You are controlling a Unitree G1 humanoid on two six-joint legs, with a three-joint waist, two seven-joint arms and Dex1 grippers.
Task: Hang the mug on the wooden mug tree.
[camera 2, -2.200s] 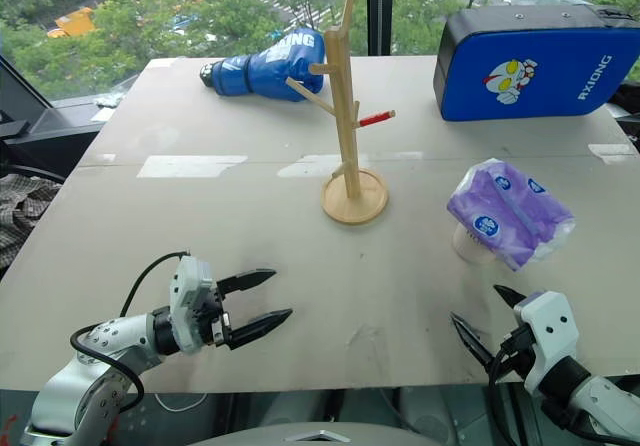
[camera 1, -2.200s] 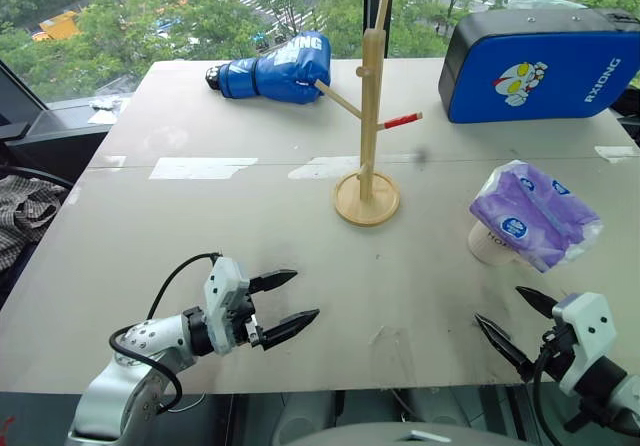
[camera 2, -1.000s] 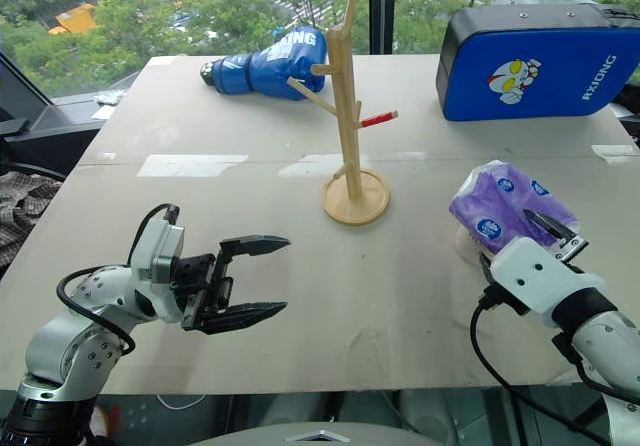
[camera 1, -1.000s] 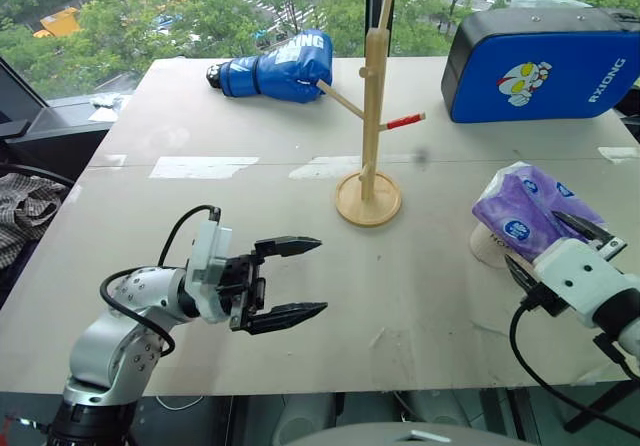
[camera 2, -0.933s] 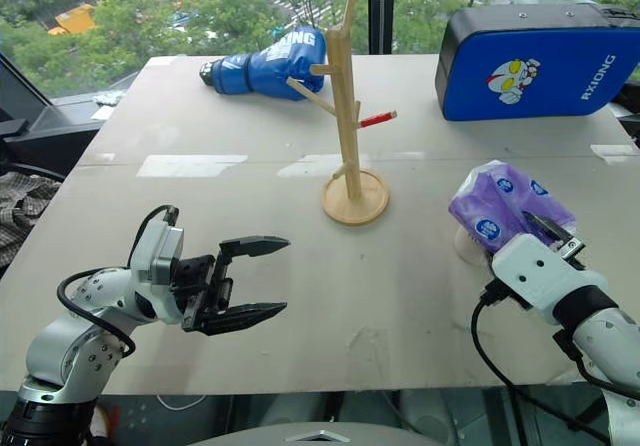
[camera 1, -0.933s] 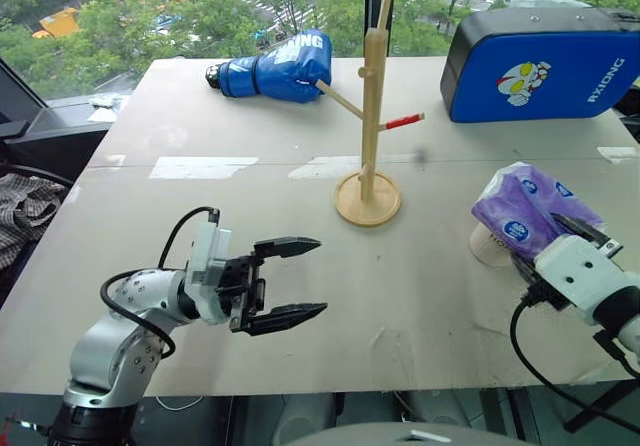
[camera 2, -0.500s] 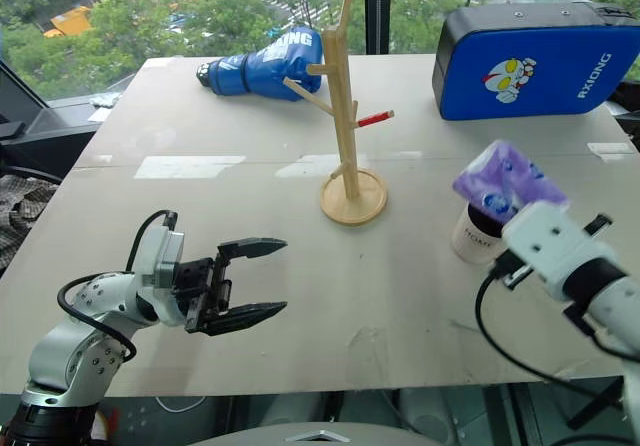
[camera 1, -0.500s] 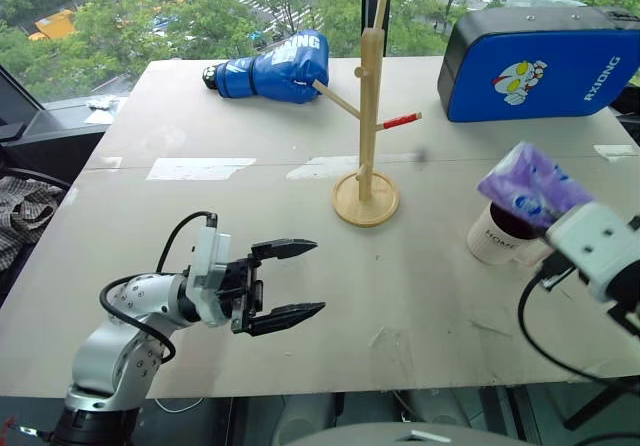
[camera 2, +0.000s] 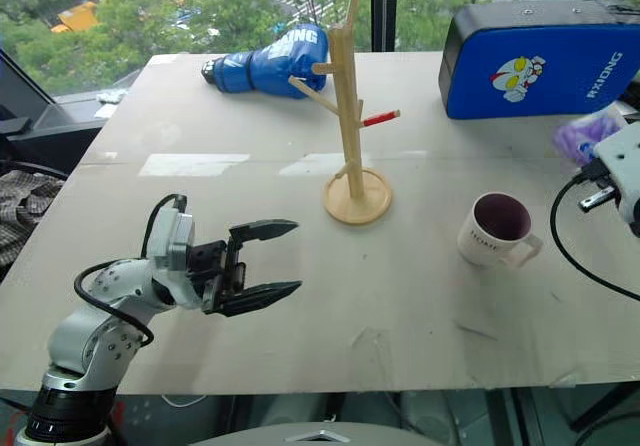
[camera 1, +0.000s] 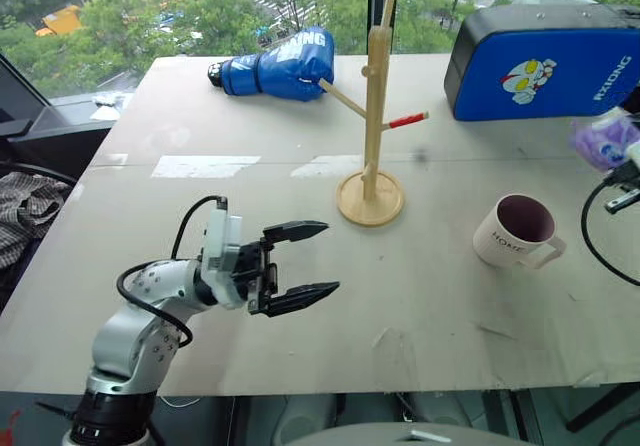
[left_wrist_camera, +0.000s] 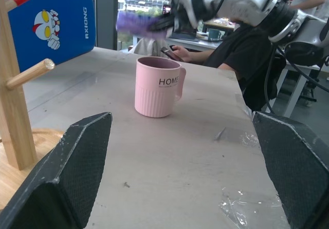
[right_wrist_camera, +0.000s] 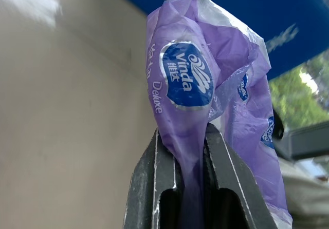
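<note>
Carrying the purple tissue pack [right_wrist_camera: 205, 85] off to my right, I am now holding it up near the table's right edge, in front of the blue pad [camera 1: 545, 61], where a moment ago it was lying on top of the mug [camera 1: 515, 231]. My right pincer [right_wrist_camera: 190, 136] is pressed together on a fold of the pack's wrapper, and the pack is hanging from that pinch. I am clearing it away because it was covering the mug's mouth and blocking any grasp. With the pack gone, the mug is standing upright and uncovered on the table [camera 1: 200, 126], right of the wooden mug tree [camera 1: 372, 116], well apart from its round base, with its loop handle pointing toward the table's right edge. My left pincer [camera 1: 305, 264] is hovering spread and empty above the near left part of the table, pointing toward the mug and the tree, and it is higher than it was earlier. I am judging that the pack needs setting down somewhere clear of the mug before 1 of my pincers takes the mug toward a peg.
</note>
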